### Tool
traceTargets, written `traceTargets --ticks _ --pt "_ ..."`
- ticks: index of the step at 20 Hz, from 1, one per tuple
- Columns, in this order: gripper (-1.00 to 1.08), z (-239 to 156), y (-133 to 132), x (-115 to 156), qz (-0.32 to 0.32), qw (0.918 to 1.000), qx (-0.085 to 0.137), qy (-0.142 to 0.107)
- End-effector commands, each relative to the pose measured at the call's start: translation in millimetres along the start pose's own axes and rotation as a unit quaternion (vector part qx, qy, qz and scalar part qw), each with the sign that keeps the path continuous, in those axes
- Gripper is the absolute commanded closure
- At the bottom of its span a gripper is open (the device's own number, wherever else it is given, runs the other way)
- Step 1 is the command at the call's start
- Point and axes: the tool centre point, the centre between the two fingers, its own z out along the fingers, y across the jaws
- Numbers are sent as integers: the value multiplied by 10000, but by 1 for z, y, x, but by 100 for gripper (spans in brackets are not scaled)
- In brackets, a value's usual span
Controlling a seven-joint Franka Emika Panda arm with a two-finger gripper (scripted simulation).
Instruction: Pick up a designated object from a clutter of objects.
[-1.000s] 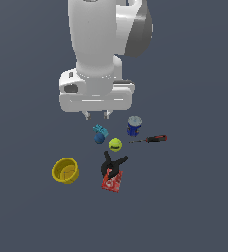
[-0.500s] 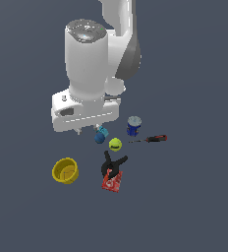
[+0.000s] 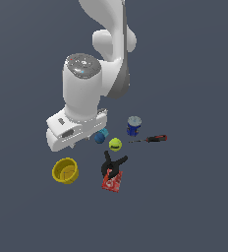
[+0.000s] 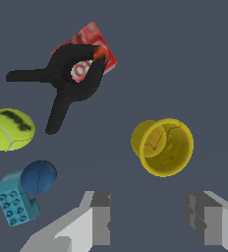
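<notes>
My gripper (image 4: 148,216) is spread wide and empty; the bowl (image 3: 65,170) sits just below-left of it in the exterior view, apart from the clamp (image 3: 112,165).

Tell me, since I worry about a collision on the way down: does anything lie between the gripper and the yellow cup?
Nothing visible does. In the wrist view the open gripper faces the yellow cup across bare floor. The black clamp, tennis ball and blue block lie off to one side, apart from the cup.
</notes>
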Motion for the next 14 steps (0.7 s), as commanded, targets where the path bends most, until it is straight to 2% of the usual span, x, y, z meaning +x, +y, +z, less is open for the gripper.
traceTargets --ticks 1,7,14 --pt "-20 15 6 -1 -409 9991 -73 -57" --pt "-20 49 17 -4 -1381 9900 -209 -198" --pt "-20 89 26 -9 -2474 9678 -310 -351"
